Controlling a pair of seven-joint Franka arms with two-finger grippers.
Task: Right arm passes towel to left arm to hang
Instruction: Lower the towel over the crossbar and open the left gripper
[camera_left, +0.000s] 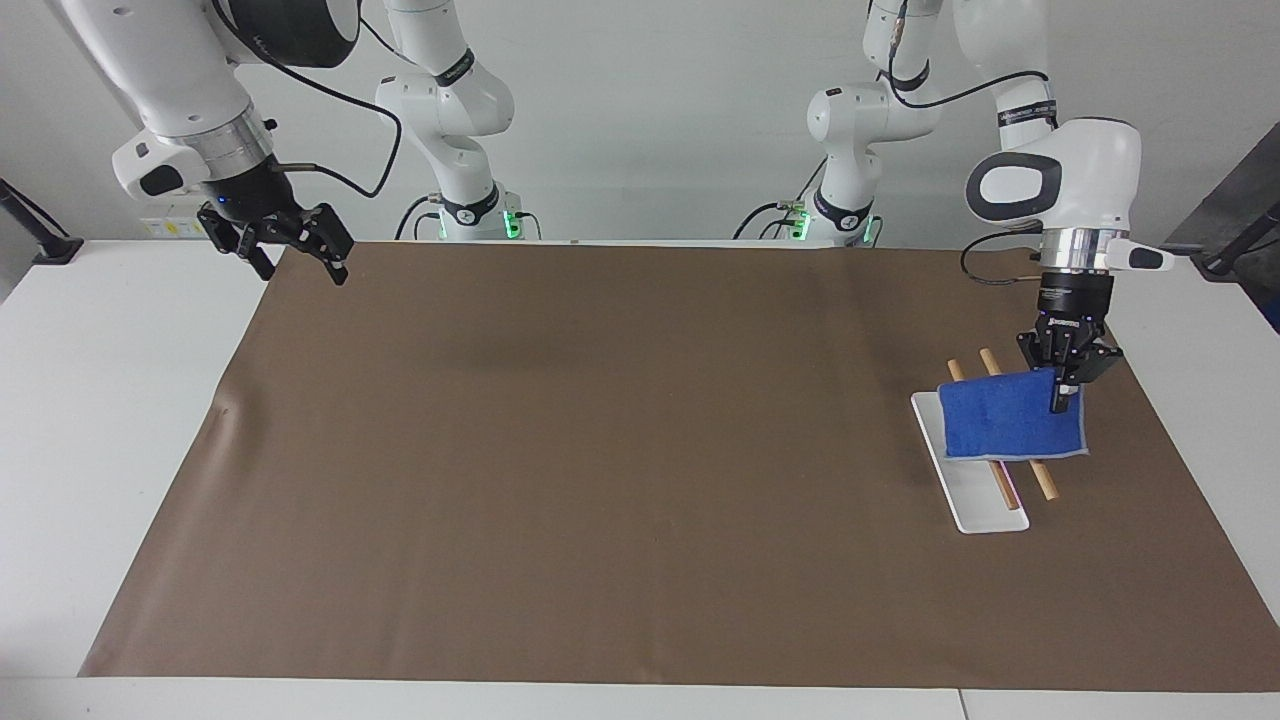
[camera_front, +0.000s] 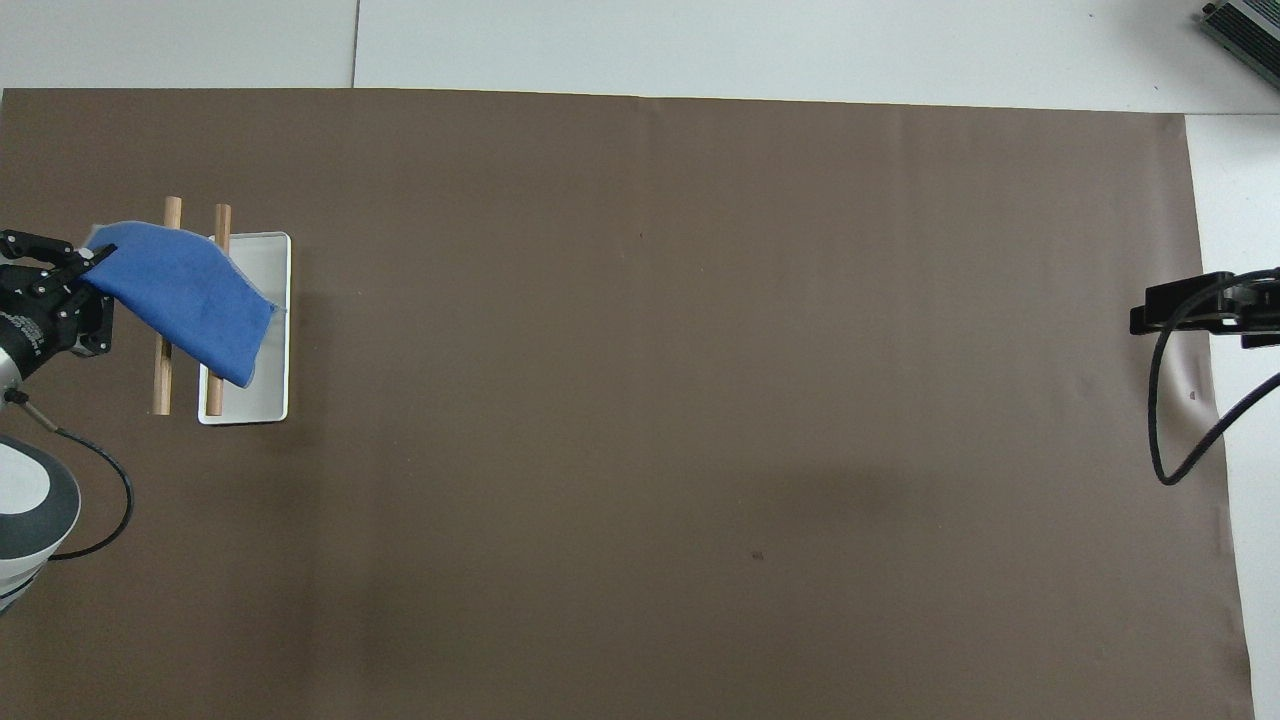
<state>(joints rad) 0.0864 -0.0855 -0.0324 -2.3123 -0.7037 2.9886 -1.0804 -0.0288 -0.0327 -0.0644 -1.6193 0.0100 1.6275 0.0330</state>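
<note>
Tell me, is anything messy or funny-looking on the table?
Nothing looks spilled or broken. The blue towel lies draped over the two wooden rods of the white rack, with the left end effector gripping one corner. The right end effector waits open, over the mat's edge.

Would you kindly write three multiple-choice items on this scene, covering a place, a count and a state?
1. Where does the towel hang?
A. over the rack's wooden rods
B. flat on the brown mat
C. in the right gripper

2. How many wooden rods show?
A. one
B. two
C. four

3. How is the left gripper?
A. open over the mat's middle
B. out of view
C. shut on the towel's corner

Key: 1 A, the cloth is draped across both rods; 2 B, two parallel rods show beside the white tray; 3 C, its fingers pinch the upper corner.
</note>
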